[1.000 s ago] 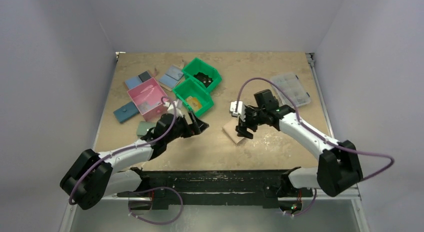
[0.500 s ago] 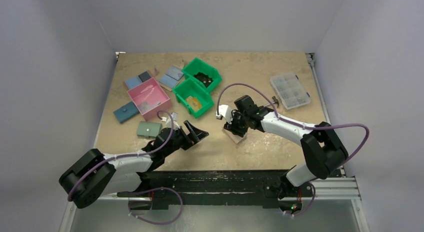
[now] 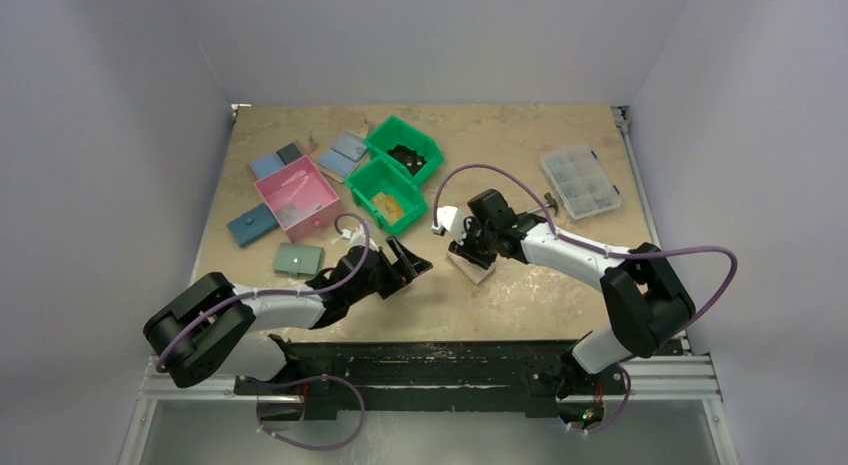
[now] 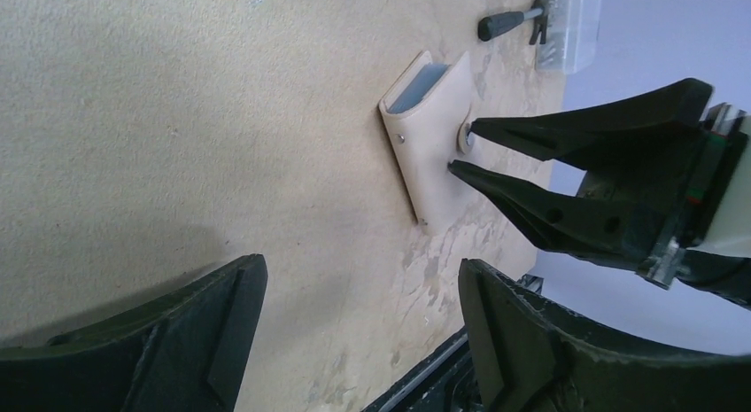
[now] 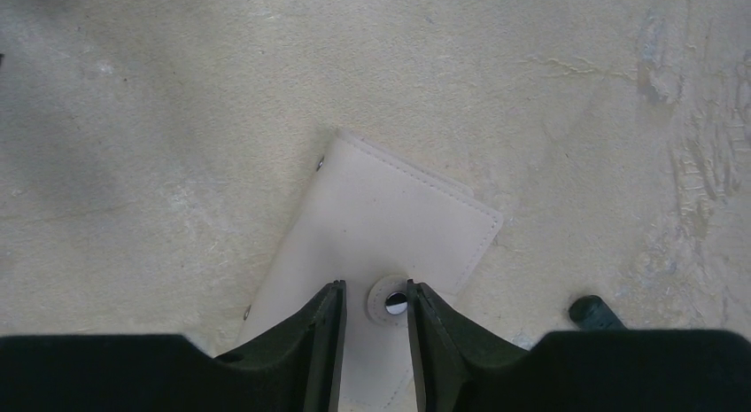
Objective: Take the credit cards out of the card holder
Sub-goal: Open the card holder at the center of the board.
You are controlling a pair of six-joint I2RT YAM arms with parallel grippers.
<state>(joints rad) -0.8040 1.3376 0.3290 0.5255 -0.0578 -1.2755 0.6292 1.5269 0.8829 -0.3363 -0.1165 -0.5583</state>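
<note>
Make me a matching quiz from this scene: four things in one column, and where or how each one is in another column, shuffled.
1 card holder
2 left gripper
3 pink bin
4 clear organizer box

A far right of the table
B jaws wide apart, holding nothing
C beige, beneath the right gripper
D left side, beside green bins

Pairs: 1-C, 2-B, 3-D, 4-A

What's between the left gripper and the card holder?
Only bare table lies between the left gripper and the card holder; the left wrist view shows it.
</note>
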